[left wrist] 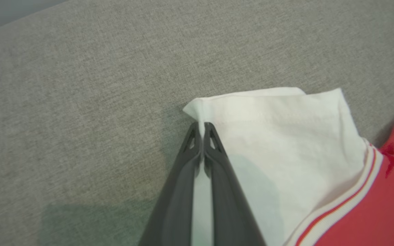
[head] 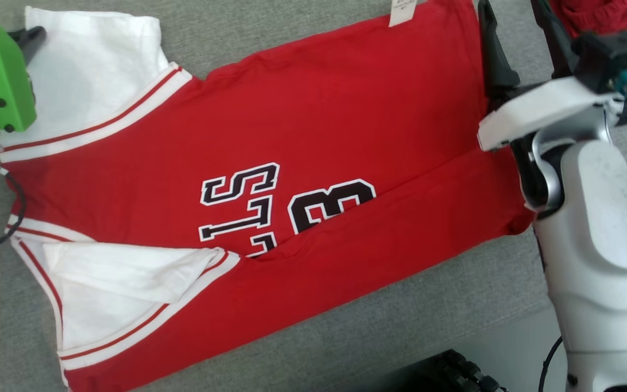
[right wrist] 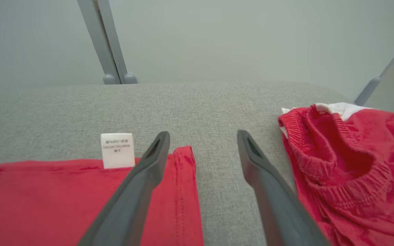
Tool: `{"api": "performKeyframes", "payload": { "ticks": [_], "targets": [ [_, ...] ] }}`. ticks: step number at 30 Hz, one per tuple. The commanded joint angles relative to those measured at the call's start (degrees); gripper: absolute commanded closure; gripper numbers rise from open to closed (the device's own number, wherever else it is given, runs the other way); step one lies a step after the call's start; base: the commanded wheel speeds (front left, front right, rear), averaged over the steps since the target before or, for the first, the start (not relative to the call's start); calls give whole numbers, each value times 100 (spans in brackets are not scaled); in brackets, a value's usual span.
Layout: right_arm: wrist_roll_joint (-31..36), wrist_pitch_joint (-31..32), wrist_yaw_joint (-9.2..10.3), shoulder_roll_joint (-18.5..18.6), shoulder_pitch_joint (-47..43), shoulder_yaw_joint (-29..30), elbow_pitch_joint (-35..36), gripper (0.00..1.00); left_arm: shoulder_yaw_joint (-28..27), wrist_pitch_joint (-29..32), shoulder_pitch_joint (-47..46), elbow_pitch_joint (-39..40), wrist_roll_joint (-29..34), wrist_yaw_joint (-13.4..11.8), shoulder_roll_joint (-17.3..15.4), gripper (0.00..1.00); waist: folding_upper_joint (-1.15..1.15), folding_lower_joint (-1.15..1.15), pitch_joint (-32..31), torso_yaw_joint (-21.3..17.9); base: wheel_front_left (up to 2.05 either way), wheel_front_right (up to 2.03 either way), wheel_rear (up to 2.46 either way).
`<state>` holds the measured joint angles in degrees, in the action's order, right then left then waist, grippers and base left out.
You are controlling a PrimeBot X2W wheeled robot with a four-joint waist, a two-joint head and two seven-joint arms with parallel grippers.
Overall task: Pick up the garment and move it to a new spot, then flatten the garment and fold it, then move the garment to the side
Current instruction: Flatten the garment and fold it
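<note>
The left gripper (left wrist: 202, 126) has its two fingers pressed together on a pinch of white cloth at the outer hem corner of the sleeve (left wrist: 286, 136), and a thin strip of that cloth shows between the fingers further down. The sleeve lies flat on the surface (head: 428, 321), a grey woven fabric, and joins the red body through a white band with a red stripe. The right gripper (right wrist: 203, 135) stands wide apart and holds nothing: one finger is over the hem corner of the jersey (head: 319, 125), the other over the bare grey strip beside it. Whether either tip touches down cannot be told. Just beside the first finger a white label (right wrist: 117, 150) sticks out from the long side edge onto the grey. The jersey is spread across the middle of the surface, collar end toward the left arm and hem toward the right arm. Black letters (head: 240, 207) edged in white and a number sit on its chest, partly hidden where the near long edge of the red cloth is folded over along a straight crease. The near sleeve (head: 123, 283), also white, lies at the lower left of the head view with a flap of itself turned over. Past the right gripper, apart from the jersey, a second garment (right wrist: 347, 164) in red with a gathered elastic edge lies crumpled on the same surface. Grey struts (right wrist: 104, 41) rise behind the far edge against a pale wall.
</note>
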<state>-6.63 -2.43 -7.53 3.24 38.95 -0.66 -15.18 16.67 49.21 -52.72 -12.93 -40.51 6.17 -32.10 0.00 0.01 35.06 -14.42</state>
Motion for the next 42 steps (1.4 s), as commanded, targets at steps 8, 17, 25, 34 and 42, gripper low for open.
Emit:
{"api": "performKeyframes", "payload": {
  "ticks": [8,17,25,34,42],
  "targets": [
    [296,597,10,538,950,-342,-1077,0,241,-577,-8,303,-170,105,285,100,0,-1,-285,617,0,0,0],
    [152,1808,10,1170,1273,-960,-1985,0,549,-1209,223,500,-340,132,517,100,0,-1,-505,1078,0,0,0],
    [-278,2449,10,1635,1101,-1300,-1756,70,802,-1514,334,538,-466,138,463,100,0,-1,-634,1146,0,0,0],
    [-427,2707,10,1590,978,-1210,-1576,100,863,-1649,234,436,-554,139,324,100,0,-1,-613,1089,0,0,0],
    [-159,1830,10,1400,1104,-877,-1519,100,804,-2078,157,314,-415,140,309,100,0,-1,-742,1036,0,0,0]
  ]
}}
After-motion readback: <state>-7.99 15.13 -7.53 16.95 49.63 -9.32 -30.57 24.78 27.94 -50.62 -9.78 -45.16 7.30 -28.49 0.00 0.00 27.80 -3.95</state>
